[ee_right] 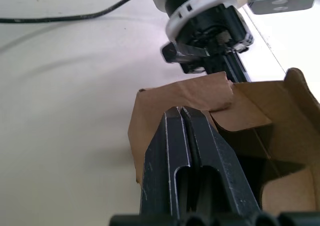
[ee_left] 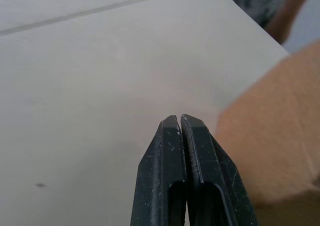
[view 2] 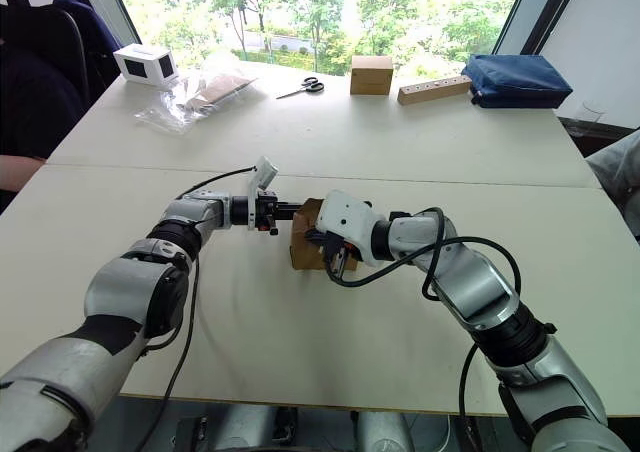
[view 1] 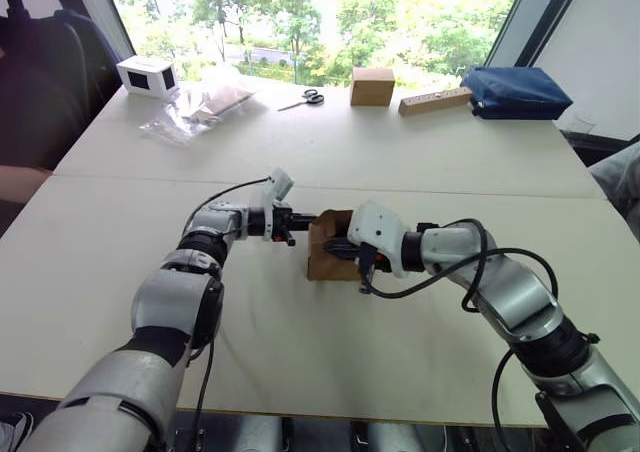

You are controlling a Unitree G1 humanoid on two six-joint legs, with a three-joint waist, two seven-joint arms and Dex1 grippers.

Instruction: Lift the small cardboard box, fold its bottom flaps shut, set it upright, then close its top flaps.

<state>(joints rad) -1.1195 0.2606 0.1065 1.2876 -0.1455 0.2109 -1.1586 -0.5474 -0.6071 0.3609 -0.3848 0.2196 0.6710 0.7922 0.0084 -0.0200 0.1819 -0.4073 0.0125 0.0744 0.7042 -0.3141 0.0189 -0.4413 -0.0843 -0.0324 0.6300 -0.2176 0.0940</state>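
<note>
At the far left of the table [view 1: 120, 262] we see a white box [view 1: 148, 75] with a dark face, and next to it a clear plastic bag [view 1: 195, 109]. Further along the far edge lie scissors [view 1: 303, 99], then a cube-shaped brown box [view 1: 372, 86], a wooden block [view 1: 435, 100] and a dark blue pouch [view 1: 517, 92].

Nearer to us, our left gripper [ee_left: 180, 122] reaches in from the left, low over the table, with its fingers pressed together on nothing. In the left wrist view its tips sit just beside a brown cardboard face, and in the head views they meet the upper left edge of the small box [view 1: 326, 253].

The small box rests on the table near the middle, between the two grippers. The right wrist view shows it open, with the hollow inside visible and loose flaps folded partly inward.

Our right gripper [ee_right: 182, 112] comes at the small box from the right. Its fingers are closed against each other too, holding nothing, and in the right wrist view they lie over the box's flap at the open end. From the head views we cannot tell whether they press on the cardboard or hang just above it. The left gripper shows beyond the box's far edge in that same wrist view.
</note>
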